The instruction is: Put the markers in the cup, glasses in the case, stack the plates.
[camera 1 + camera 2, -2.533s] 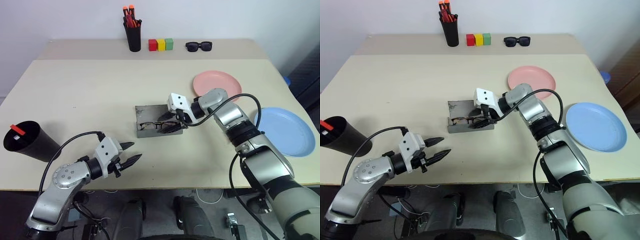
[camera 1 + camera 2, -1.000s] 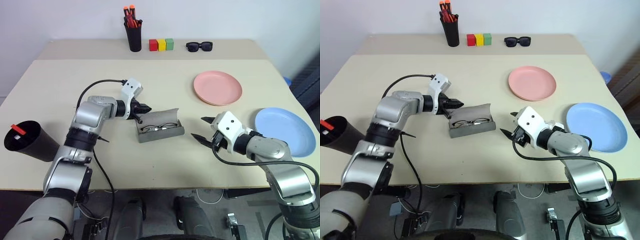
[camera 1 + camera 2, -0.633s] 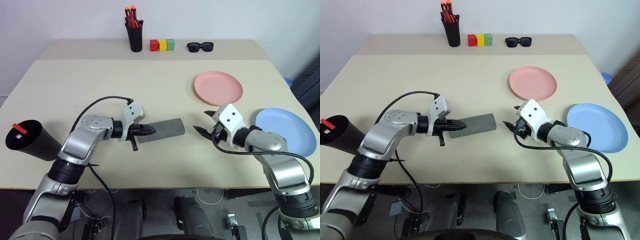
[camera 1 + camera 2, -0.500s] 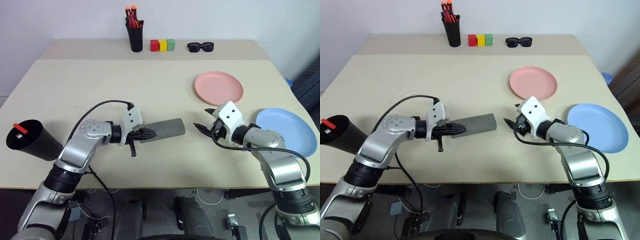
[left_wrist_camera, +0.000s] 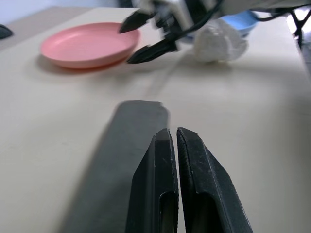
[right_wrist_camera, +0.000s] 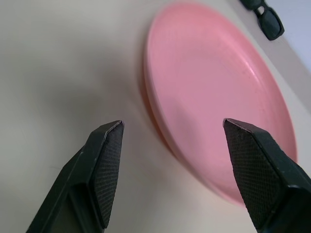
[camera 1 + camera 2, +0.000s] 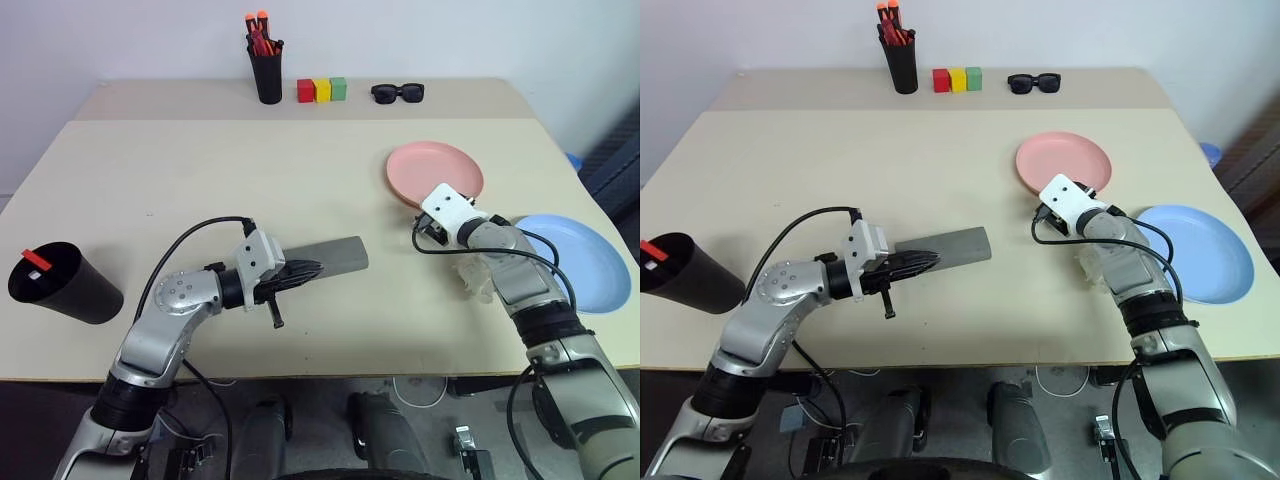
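The grey case (image 7: 330,256) lies closed mid-table, so the glasses are hidden. My left gripper (image 7: 312,268) is shut with nothing in it, its tips over the case's left end (image 5: 127,160). My right gripper (image 7: 422,222) stands open at the near edge of the pink plate (image 7: 436,171), and that plate's rim (image 6: 218,111) shows between its fingers. The light blue plate (image 7: 577,260) lies apart, further right. At the far left the black cup (image 7: 62,284) holds a marker with a red end (image 7: 35,260).
Along the back edge stand a narrow black pen holder (image 7: 267,72) with orange-capped markers, three coloured blocks (image 7: 322,90) and black sunglasses (image 7: 398,93). Bare tabletop lies between the case and the cup, and in front of both arms.
The case's lid, open over the glasses a second ago, is now shut. My left gripper has moved over the case's left end. My right gripper has moved forward to the pink plate's edge.
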Robot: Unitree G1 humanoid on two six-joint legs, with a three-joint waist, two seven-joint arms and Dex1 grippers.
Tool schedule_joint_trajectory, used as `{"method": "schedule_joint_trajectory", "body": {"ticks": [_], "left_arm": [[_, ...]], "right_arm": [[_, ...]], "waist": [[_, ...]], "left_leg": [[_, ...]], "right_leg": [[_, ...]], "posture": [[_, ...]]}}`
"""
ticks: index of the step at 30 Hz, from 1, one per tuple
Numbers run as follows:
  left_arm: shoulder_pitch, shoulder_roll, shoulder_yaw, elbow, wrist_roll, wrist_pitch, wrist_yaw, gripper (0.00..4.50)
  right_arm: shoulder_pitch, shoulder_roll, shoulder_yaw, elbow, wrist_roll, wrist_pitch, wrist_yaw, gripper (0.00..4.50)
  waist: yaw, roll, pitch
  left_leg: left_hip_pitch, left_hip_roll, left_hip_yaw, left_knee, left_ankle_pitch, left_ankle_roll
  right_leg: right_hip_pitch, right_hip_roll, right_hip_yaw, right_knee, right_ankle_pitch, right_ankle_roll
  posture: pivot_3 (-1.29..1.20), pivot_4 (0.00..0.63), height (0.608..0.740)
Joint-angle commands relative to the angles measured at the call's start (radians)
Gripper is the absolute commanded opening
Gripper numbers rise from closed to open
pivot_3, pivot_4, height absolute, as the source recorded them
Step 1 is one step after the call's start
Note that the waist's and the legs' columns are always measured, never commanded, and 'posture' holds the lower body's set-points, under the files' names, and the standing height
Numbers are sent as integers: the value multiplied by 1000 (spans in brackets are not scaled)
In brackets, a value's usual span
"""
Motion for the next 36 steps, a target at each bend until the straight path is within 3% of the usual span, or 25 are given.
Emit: {"method": "schedule_joint_trajectory", "body": {"ticks": [1, 3, 8, 12, 16, 21, 26, 30, 34, 36], "left_arm": [[22, 1, 18, -69, -19, 18, 35, 124], [33, 1, 18, -80, -19, 25, 48, 114], [47, -3, 16, -89, -20, 25, 76, 114], [46, -12, 4, -87, -22, 17, 88, 114], [16, -38, -9, -67, -31, 15, 88, 114], [-30, -71, -56, -16, -44, 6, 35, 114], [-89, -107, -107, 65, -46, -24, -33, 114], [-143, -143, -137, 136, -39, -57, -70, 114], [-168, -163, -146, 171, -32, -77, -84, 114], [-167, -161, -144, 171, -34, -81, -87, 114]], "right_arm": [[-90, 13, 21, 164, -49, -142, -28, 3057], [-123, 15, 38, 242, -76, -203, -41, 2484], [-156, 18, 41, 319, -102, -281, -67, 44], [-117, -12, 27, 238, -119, -298, -78, 44], [-9, -101, -43, -18, -101, -243, -37, 44], [267, -254, -275, -474, 16, -47, 110, 44], [585, -332, -545, -767, 84, 146, 237, 44], [787, -320, -663, -891, 94, 208, 291, 44], [850, -302, -686, -933, 128, 259, 313, 44], [857, -312, -687, -930, 121, 296, 314, 677]], "waist": [[0, 0, 0], [0, 0, 0], [1, 0, 0], [0, 0, 0], [8, 1, 0], [13, 2, 0], [8, 4, -1], [5, 4, -2], [-1, 5, -2], [3, 5, -2]], "left_leg": [[0, 0, 0, 0, 0, 0], [0, 0, 0, 1, 0, 0], [0, 0, 0, 0, 0, 0], [0, 0, 0, 0, 0, 0], [0, -1, -1, 0, 0, 0], [0, -1, -2, 1, 0, 0], [3, 0, -1, 1, 0, 1], [6, 0, -2, 1, 0, 1], [9, 0, 2, 1, 0, 1], [10, 0, 2, 1, 0, 1]], "right_leg": [[0, 0, 0, 0, 0, 0], [0, 0, 0, 0, 0, 0], [0, 0, 0, 0, 0, 0], [0, 0, 0, 0, 0, 0], [0, 0, 0, 0, 0, 0], [1, 0, 0, 0, 0, 0], [6, 0, 0, -1, -2, -3], [9, 1, 0, -2, -3, -4], [10, 0, 2, -2, -3, -4], [10, 0, 2, -2, -3, -4]], "posture": [[0, 150, 740], [0, 150, 740], [0, 150, 740], [0, 150, 740], [0, 150, 740], [0, 150, 740], [0, 150, 740], [0, 150, 740], [0, 150, 740], [0, 150, 740]]}}
